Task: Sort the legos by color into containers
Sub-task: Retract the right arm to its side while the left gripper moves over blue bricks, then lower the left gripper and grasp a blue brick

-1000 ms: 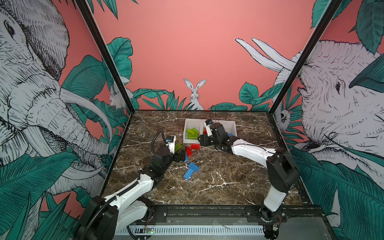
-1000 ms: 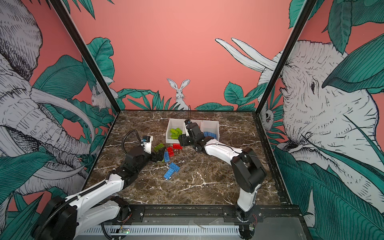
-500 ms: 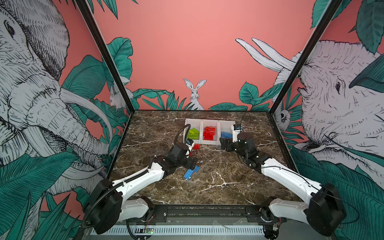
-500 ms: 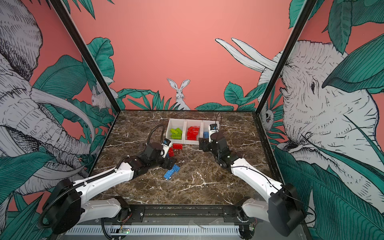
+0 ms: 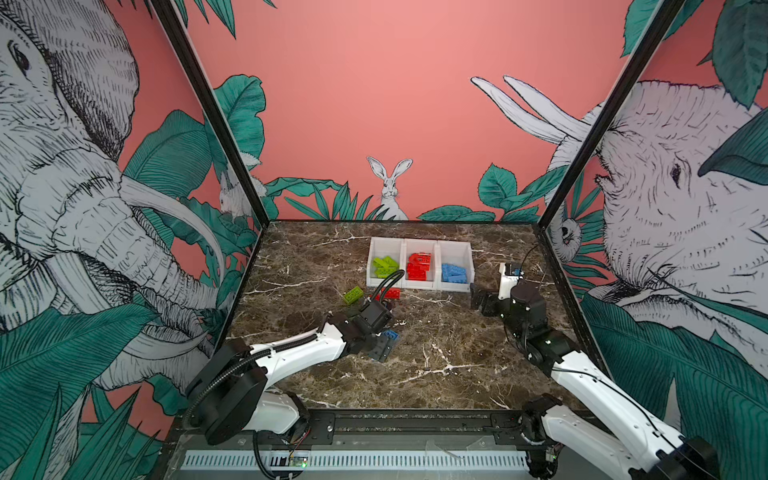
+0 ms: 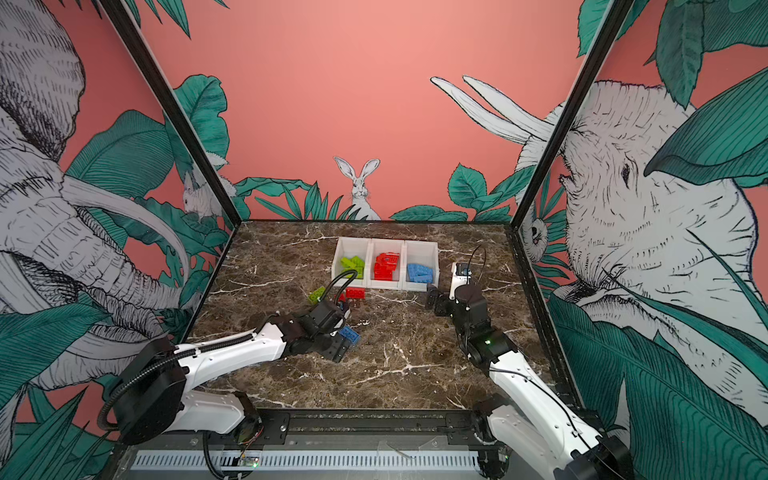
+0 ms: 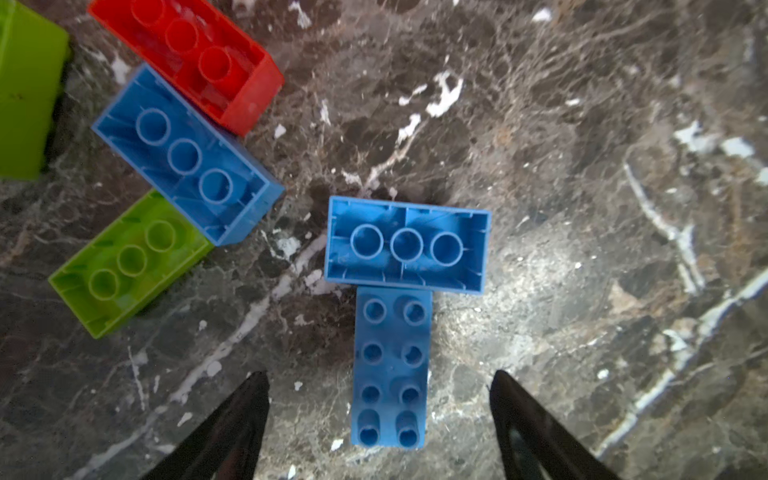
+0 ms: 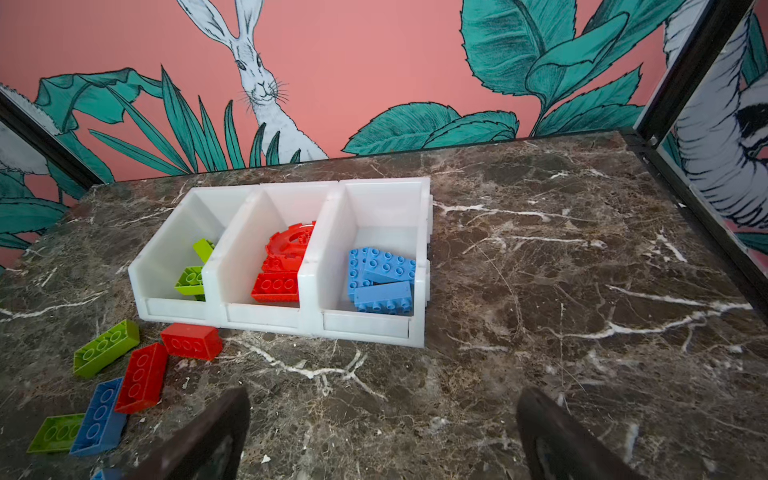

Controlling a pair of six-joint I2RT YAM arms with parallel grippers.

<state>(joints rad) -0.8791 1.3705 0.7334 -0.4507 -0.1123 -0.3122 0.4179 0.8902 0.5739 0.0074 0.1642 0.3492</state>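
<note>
Nearest me, my left gripper (image 7: 378, 374) hangs low over the marble table (image 7: 582, 208) with its jaws spread. One finger stands on each side of a studs-up blue brick (image 7: 390, 332) and neither touches it, so it grips nothing. That brick's far end butts against a second blue brick (image 7: 405, 245), which lies crosswise, hollow side up. Just beyond, a loose cluster lies on the table: an upturned blue brick (image 7: 187, 158) with an upturned red brick (image 7: 195, 54) against one long side and a lime green brick (image 7: 129, 262) at its corner. Farther on, another red brick (image 8: 191, 340) sits just in front of the bins. Off to the right, my right gripper (image 8: 384, 399) is wide open and empty, and it faces the containers (image 8: 374, 328) from near their right end. These three white bins stand joined in a row on the far half of the table. The left one holds the green legos (image 5: 384, 266), the middle one the red legos (image 5: 419, 266), arch piece among them, and the right one the blue legos (image 5: 455, 274).
</note>
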